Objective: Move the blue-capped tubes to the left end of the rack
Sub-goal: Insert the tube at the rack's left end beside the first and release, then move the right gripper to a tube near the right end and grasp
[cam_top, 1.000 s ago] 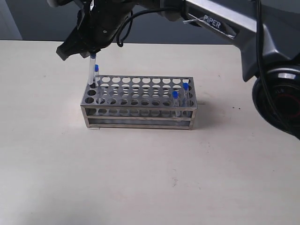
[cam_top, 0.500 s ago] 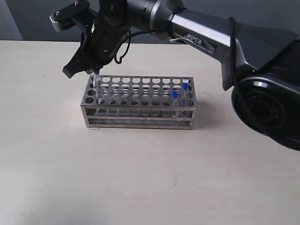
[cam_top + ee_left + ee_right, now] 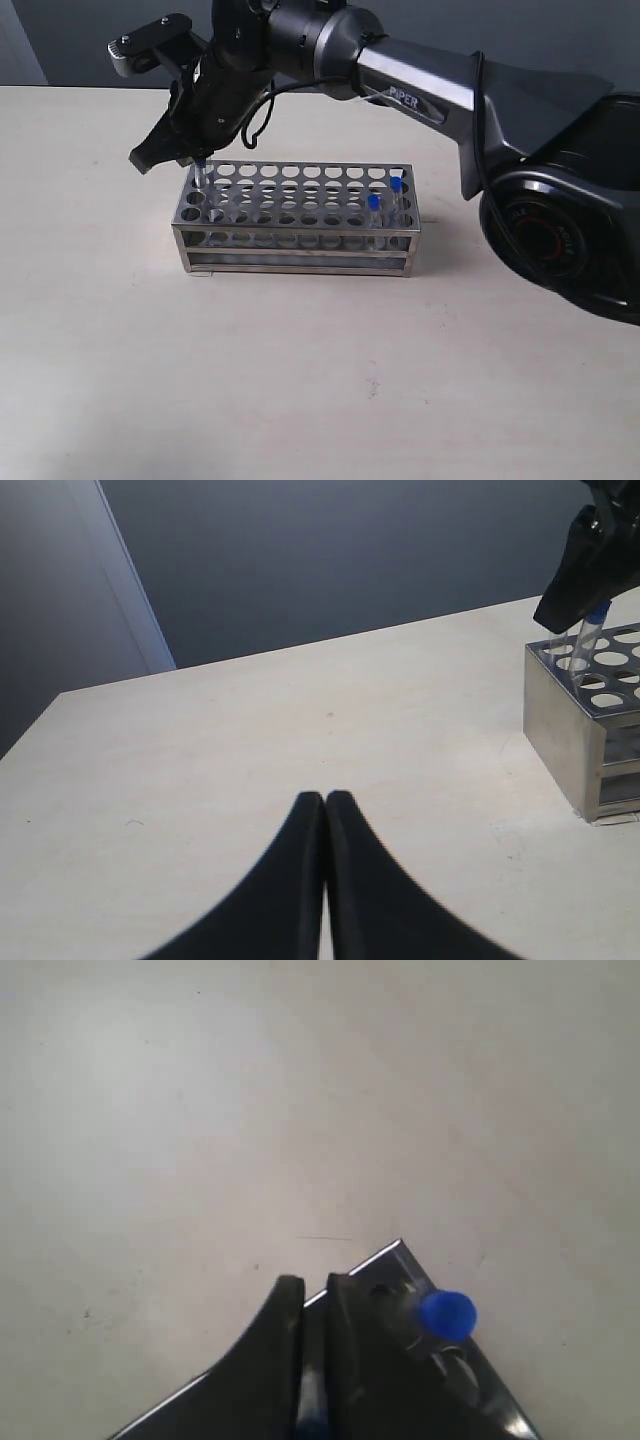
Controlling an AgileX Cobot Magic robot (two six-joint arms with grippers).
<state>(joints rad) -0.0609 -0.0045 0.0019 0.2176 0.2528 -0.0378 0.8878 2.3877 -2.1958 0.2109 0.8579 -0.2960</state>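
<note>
Matte tabletop, perforated steel rack, right end effector pinching slim blue-capped tube

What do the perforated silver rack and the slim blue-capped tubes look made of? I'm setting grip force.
The perforated silver rack looks like polished steel, judging by its bright, mirror-like sheen and thin punched plate. The slim blue-capped tubes have clear bodies, either plastic or glass; I cannot tell which. Their caps are opaque bright blue, probably plastic.
</note>
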